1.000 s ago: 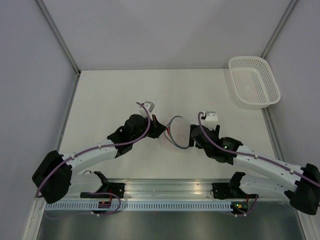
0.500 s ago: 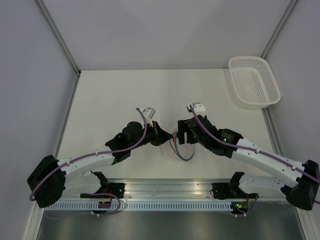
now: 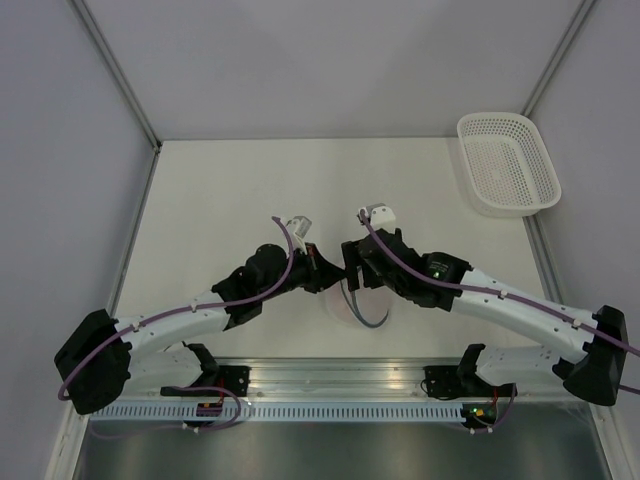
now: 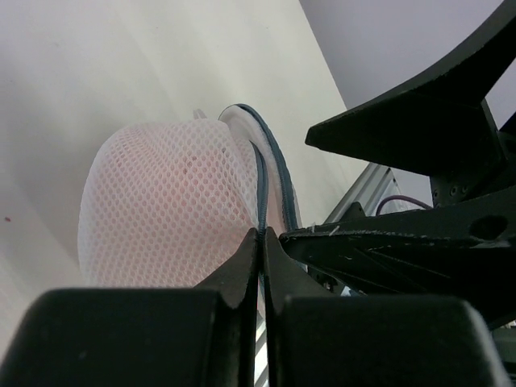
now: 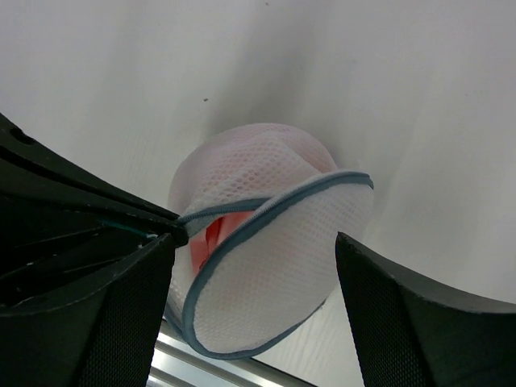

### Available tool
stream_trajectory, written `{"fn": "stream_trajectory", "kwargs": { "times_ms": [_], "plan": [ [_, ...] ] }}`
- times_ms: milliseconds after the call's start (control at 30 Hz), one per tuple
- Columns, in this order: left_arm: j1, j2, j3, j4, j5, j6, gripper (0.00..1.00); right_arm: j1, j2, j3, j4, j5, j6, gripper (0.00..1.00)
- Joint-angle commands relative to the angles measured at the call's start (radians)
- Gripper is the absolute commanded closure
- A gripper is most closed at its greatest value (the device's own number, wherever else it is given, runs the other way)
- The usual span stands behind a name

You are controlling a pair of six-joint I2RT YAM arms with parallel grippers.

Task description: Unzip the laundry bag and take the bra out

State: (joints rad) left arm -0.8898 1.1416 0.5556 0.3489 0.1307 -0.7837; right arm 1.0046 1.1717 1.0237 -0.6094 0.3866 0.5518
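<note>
The left tool [image 4: 262, 239] pinches the laundry bag [image 4: 161, 210] rim; the right tool [image 5: 254, 274] gapes released over its mouth, bra [image 5: 211, 235] inside; basket [image 3: 508, 163] at two o'clock.

Left arm [image 3: 182, 312] and right arm [image 3: 520, 312]: white links, black joints, purple cables; black base brackets bolted on the aluminium rail [image 3: 340, 378].

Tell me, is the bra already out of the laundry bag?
No, in the right wrist view the salmon bra sits inside the laundry bag, visible through the gap where it is partly unzipped.
</note>
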Motion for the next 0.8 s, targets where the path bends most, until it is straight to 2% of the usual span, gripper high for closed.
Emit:
{"fn": "stream_trajectory", "kwargs": {
  "times_ms": [0,267,433,500,600,633,767],
  "plan": [
    [-0.012,-0.052,0.023,0.055,-0.022,-0.04,0.98,0.031,0.052,0.033,-0.125,0.113,0.042,0.15],
    [-0.009,-0.262,-0.023,-0.149,-0.258,-0.026,0.98,0.042,-0.03,-0.028,-0.302,0.262,0.183,0.15],
    [-0.011,-0.356,-0.065,-0.24,-0.307,-0.015,0.98,0.042,-0.105,-0.022,-0.469,0.4,0.293,0.16],
    [-0.009,-0.39,-0.103,-0.252,-0.31,-0.026,0.98,0.043,-0.121,-0.022,-0.478,0.417,0.301,0.16],
    [-0.009,-0.422,-0.153,-0.255,-0.309,-0.048,0.98,0.042,-0.156,-0.054,-0.344,0.306,0.196,0.16],
    [-0.009,-0.427,-0.164,-0.258,-0.307,-0.054,0.98,0.043,-0.19,-0.098,-0.219,0.202,0.169,0.16],
    [-0.009,-0.467,-0.212,-0.268,-0.299,-0.089,0.98,0.043,-0.245,-0.232,0.107,-0.016,0.117,0.17]
  ]
}}
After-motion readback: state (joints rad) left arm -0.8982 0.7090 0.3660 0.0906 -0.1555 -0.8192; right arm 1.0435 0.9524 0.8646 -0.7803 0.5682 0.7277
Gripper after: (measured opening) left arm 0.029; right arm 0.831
